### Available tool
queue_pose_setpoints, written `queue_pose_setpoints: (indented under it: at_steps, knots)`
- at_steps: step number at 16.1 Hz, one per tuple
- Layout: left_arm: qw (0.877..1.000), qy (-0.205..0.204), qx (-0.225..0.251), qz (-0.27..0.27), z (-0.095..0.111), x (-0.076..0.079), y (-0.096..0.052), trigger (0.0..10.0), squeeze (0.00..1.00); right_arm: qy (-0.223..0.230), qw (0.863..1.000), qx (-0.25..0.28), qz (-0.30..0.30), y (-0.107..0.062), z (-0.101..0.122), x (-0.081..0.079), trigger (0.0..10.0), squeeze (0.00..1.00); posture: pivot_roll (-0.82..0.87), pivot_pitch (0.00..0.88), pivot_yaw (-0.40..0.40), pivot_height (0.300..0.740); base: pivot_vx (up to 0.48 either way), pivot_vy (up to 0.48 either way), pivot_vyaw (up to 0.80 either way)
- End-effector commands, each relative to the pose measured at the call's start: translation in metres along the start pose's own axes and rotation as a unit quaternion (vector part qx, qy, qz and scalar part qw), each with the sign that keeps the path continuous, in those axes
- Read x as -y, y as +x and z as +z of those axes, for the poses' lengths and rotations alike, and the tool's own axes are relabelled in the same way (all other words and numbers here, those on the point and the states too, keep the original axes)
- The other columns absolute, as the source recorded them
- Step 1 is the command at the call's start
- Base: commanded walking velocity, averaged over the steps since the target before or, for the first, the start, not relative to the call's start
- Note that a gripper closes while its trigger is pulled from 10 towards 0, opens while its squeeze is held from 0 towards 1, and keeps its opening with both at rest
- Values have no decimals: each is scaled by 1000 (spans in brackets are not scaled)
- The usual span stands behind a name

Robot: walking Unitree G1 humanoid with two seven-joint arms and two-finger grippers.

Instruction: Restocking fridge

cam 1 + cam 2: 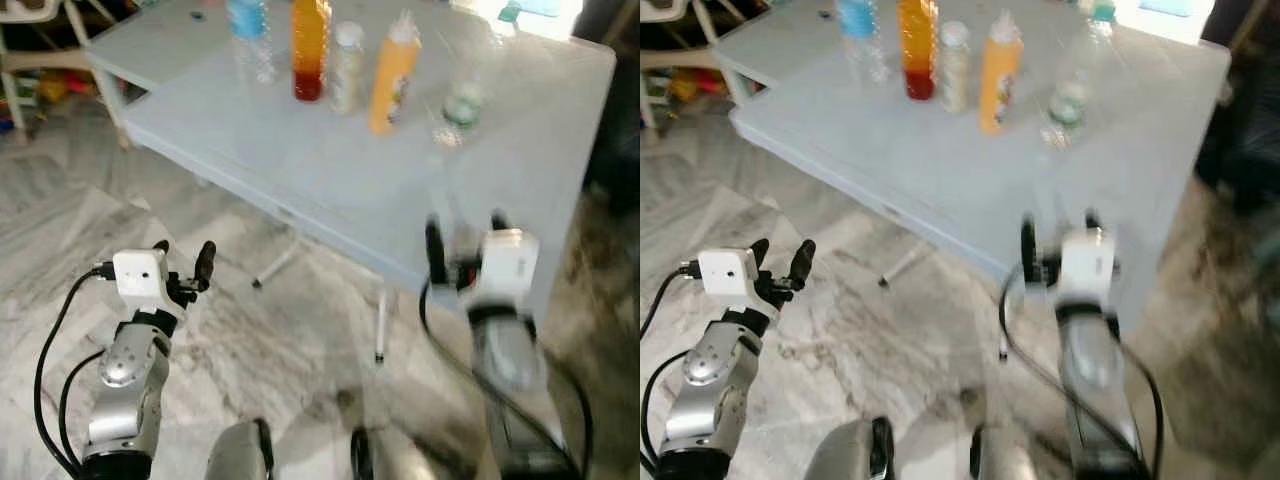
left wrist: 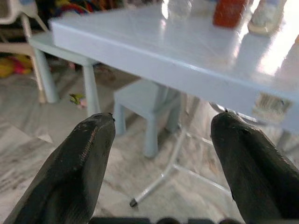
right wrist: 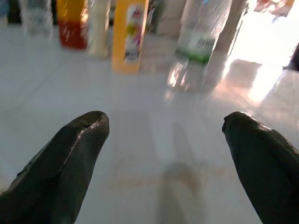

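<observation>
1. Bottles stand in a row across the top of the frame on a pale blue-grey table (image 1: 300, 160) — a clear water bottle (image 1: 250, 35), an orange-and-red drink bottle (image 1: 310, 50), a pale bottle (image 1: 347, 65), an orange squeeze bottle (image 1: 393, 75) and a clear green-labelled bottle (image 1: 460, 105).
2. Right gripper (image 1: 465, 240), centre right at the table's near edge, is spread wide, holding nothing.
3. Left gripper (image 1: 185, 262), lower left over marble floor (image 1: 250, 340) — wide apart, empty.

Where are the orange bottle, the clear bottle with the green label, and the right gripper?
orange bottle (image 1: 393, 80), left eye view, on its body.
clear bottle with green label (image 3: 198, 42), right wrist view, on the label.
right gripper (image 1: 466, 236), left eye view, between its fingertips.
</observation>
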State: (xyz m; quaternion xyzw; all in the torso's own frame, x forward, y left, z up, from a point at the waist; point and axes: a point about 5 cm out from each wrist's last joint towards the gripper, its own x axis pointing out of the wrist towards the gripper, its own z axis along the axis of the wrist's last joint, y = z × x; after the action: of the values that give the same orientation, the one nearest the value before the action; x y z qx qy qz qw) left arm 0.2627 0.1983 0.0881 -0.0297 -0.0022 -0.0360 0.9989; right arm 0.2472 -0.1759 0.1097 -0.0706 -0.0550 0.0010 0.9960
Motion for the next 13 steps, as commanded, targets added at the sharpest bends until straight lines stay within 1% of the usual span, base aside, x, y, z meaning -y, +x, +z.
queue_pose_setpoints:
  at_steps: [1, 2, 3, 4, 5, 6, 7, 8, 9, 10, 13]
  knots:
    - [1000, 10, -6, 14, -6, 1, 0, 10000, 0, -6, 1000, -11, 1, -1, -9, 1, 10000, 0, -14, 0, 19, 740, 0, 0, 0]
    - [1000, 13, -8, 14, -9, 6, 4, 10000, 0, -5, 1000, -17, 3, 2, -13, -1, 10000, 0, -8, 0, 13, 740, 0, 0, 0]
    - [1000, 11, -8, 0, -8, 14, 11, 10000, 0, -4, 1000, -17, 8, 10, -15, -5, 10000, 0, -3, 0, 16, 740, 0, 0, 0]
    - [1000, 16, -3, -14, -5, 19, 15, 10000, 0, -4, 1000, -13, 11, 16, -14, -7, 10000, 0, -3, 0, 18, 740, 0, 0, 0]
    - [999, 17, 3, -31, -3, 23, 19, 10000, 0, -3, 1000, -3, 13, 26, -11, -10, 10000, 0, -4, 0, 25, 740, 0, 0, 0]
    - [999, 12, 6, -36, -3, 24, 20, 10000, 0, -1, 1000, 2, 12, 30, -9, -10, 10000, 0, -9, 0, 30, 740, 0, 0, 0]
    - [999, 13, 10, -41, -3, 25, 22, 10000, 0, -2, 1000, 5, 9, 31, -9, -9, 10000, 0, -11, 0, 30, 740, 0, 0, -544]
    - [999, 12, 12, -42, -2, 25, 22, 10000, 0, -4, 1000, 8, 6, 31, -9, -8, 10000, 0, -15, 0, 36, 740, 0, 0, -800]
    - [999, 4, 14, -33, -3, 24, 19, 10000, 0, -2, 1000, 9, 2, 29, -9, -6, 10000, 0, -23, 0, 45, 740, 259, 0, -700]
    - [1000, -4, 7, -23, -8, 22, 14, 10000, 0, -2, 1000, 10, 0, 28, -10, -6, 10000, 0, -33, 0, 49, 740, 300, 0, 0]
    - [1000, -4, -1, -18, -15, 22, 10, 10000, 0, -4, 1000, 18, -6, 29, -7, -5, 10000, 0, -30, 0, 27, 740, 299, 0, 0]
